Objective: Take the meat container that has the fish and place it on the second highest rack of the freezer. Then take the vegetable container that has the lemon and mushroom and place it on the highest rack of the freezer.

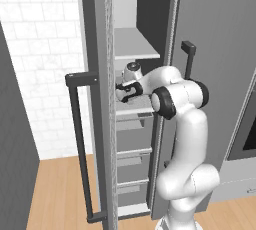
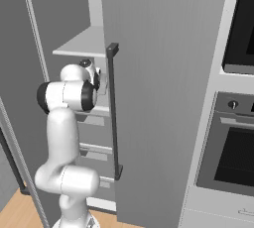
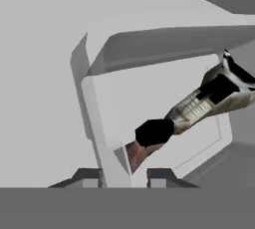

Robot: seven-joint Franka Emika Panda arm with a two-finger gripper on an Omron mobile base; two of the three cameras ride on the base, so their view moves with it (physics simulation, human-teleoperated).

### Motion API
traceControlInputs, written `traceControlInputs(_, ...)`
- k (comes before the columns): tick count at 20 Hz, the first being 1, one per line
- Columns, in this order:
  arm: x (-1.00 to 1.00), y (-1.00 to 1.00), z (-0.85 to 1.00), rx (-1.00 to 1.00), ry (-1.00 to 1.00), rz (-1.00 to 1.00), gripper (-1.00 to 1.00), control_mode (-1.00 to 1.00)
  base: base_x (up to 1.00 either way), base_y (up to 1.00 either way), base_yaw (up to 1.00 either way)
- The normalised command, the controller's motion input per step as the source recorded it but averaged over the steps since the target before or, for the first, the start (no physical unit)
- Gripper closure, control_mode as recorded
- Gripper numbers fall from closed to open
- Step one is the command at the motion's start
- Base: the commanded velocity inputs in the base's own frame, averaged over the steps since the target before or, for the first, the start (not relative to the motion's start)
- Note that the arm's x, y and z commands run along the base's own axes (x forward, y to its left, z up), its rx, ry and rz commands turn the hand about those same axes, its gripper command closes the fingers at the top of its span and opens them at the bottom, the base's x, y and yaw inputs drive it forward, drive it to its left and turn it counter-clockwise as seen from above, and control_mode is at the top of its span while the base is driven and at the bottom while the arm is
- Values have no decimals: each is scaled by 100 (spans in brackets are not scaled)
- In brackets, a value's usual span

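While the arm reaches into the open freezer [image 1: 145, 19], the gripper [image 1: 125, 92] is seen at the front edge of a grey interior shelf [image 1: 140, 107], the one directly below the highest rack [image 1: 134, 44]. In the hand view a pale container [image 3: 94, 103] is seen close up, and its near wall stands in the narrow gap between the two finger tips [image 3: 160, 175], so the claw is recorded as closed to a slim slot on that wall. Inside the container the fish [image 3: 194, 108] lies with its long axis diagonal in that view, from the lower left near the gripped wall up to the upper right; a black lump sits low on the body, a reddish tapered end points down-left, and a dark, finned end points up-right. As that view rolls with the hand, its heading in the room cannot be told. The right-hand end of the fish is cut off by the picture edge. In the right base view the gripper [image 2: 99, 81] is largely hidden behind the arm and the freezer door handle [image 2: 115, 108], and the container cannot be made out there. Whether the container's base rests on the shelf cannot be told.
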Motion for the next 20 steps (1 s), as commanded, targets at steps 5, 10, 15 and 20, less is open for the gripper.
traceControlInputs(5, -32, 0, 0, -2, -7, 0, -100, -100, 0, 0, 0)
traceControlInputs(10, -99, -7, -1, 0, 0, 0, -100, -100, 0, 0, 0)
traceControlInputs(15, -100, -31, 59, 2, -10, 0, -100, -100, 0, 0, 0)
traceControlInputs(20, -100, -28, 97, 3, -18, 0, -100, -100, 0, 0, 0)
